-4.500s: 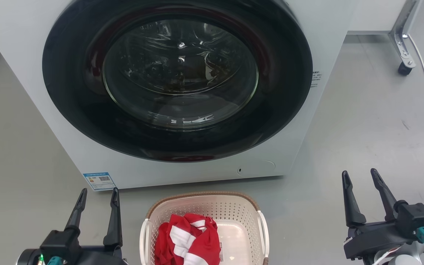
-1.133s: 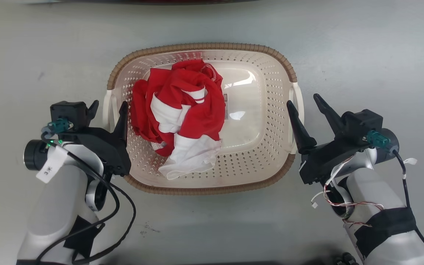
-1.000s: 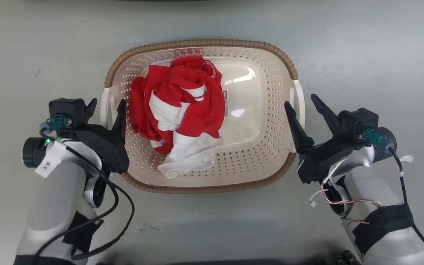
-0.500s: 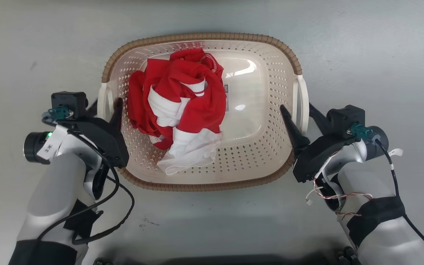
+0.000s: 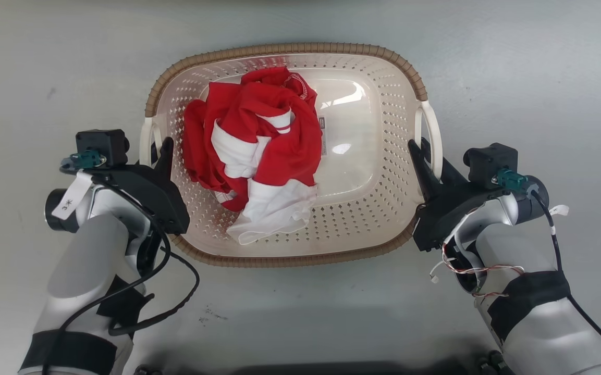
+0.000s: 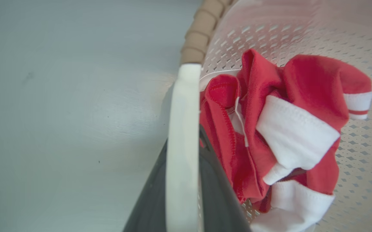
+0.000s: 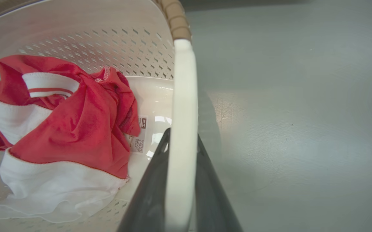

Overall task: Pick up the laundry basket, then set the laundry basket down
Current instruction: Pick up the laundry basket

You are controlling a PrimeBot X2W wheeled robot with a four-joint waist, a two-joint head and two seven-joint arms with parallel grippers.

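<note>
We've got left claw (image 5: 152,149) and right claw (image 5: 426,153) each clamped on the side handles (image 5: 434,127) of the laundry basket (image 5: 290,49), sitting on the grey floor (image 5: 540,78) — grasp looks done, lift and set-down left.

Floor of laundry basket (image 5: 279,50) partly hidden under red-and-white garment (image 5: 258,151), label (image 5: 322,136) print unreadably small

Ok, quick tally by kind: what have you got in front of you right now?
Basket: 1
Handles: 2, left handle and right handle
Garment, red and white: 1
Grippers: 2, left gripper and right gripper, each shut on a handle
Total: 6
</note>
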